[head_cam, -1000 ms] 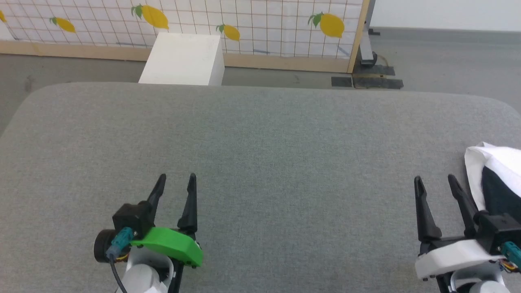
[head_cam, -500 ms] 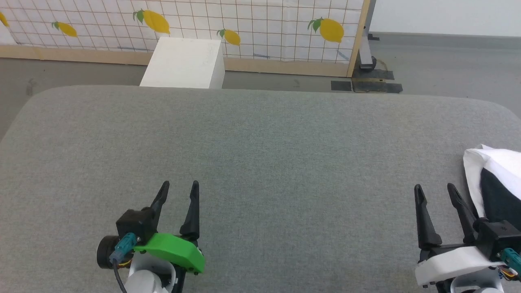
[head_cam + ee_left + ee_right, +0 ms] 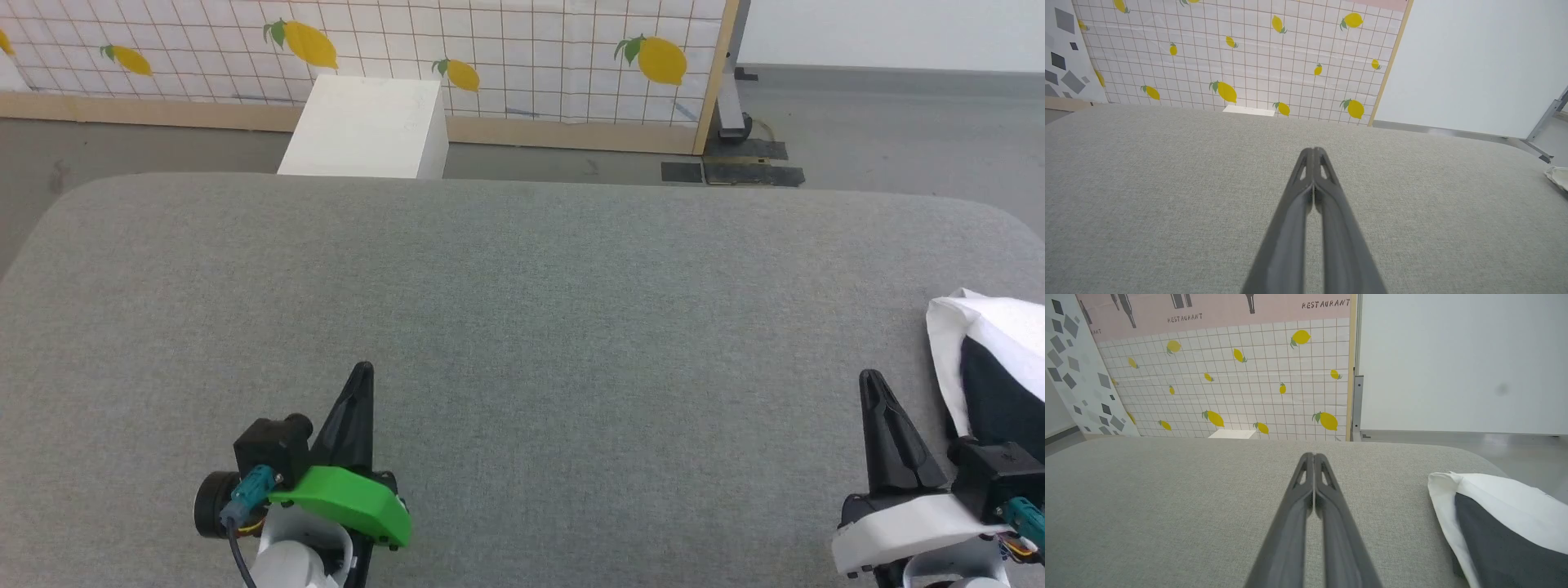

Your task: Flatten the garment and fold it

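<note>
1. Left end effector (image 3: 360,377): fingers pressed together, empty, pointing forward low over the grey tabletop (image 3: 522,278).
2. Right end effector (image 3: 872,382): fingers together, empty, same forward pose.
3. Garment (image 3: 988,327): bunched at the tabletop's right edge, just beside the right end effector, clear of its fingers.

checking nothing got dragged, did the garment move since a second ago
No. The garment sits as far from the table's far edge as before; the slight shift is the camera's.

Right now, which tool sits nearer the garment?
Right. The right tool, shut, is just left of the garment. The left tool, also shut, is far off to the left across the grey surface.
</note>
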You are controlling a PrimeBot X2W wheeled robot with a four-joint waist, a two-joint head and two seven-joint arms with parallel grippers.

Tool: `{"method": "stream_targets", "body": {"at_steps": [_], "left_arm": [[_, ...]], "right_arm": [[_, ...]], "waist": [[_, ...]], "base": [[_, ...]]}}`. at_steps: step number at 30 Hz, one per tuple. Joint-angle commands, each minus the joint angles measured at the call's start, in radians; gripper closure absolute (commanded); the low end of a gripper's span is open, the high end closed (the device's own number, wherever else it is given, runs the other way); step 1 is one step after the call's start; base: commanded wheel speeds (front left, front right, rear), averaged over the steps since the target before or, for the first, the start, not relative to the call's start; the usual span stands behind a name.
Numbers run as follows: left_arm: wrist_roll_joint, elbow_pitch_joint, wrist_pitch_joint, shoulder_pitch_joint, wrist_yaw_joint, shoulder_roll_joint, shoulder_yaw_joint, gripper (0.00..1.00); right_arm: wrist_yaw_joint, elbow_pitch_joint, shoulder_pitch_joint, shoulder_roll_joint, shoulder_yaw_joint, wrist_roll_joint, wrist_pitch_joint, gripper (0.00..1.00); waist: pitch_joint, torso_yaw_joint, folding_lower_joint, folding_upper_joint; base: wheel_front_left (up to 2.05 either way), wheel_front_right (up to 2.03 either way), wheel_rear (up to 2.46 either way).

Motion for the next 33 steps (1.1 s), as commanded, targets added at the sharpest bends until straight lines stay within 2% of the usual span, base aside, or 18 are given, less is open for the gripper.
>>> {"method": "stream_targets", "body": {"at_steps": [1, 33], "left_arm": [[0.01, -0.009, 0.004, 0.006, 0.005, 0.0, 0.004, 1.0], [0.069, -0.08, 0.069, 0.036, 0.03, -0.003, 0.032, 1.0]], "right_arm": [[0.0, -0.002, -0.003, 0.0, 0.003, -0.005, 0.004, 1.0], [-0.001, -0.009, -0.017, 0.0, 0.026, -0.033, 0.047, 1.0]], "waist": [[0.0, -0.001, 0.0001, 0.0006], [-0.005, -0.024, 0.0001, 0.0034]], "base": [[0.0, 0.0, 0.0], [0.0, 0.0, 0.0]]}}
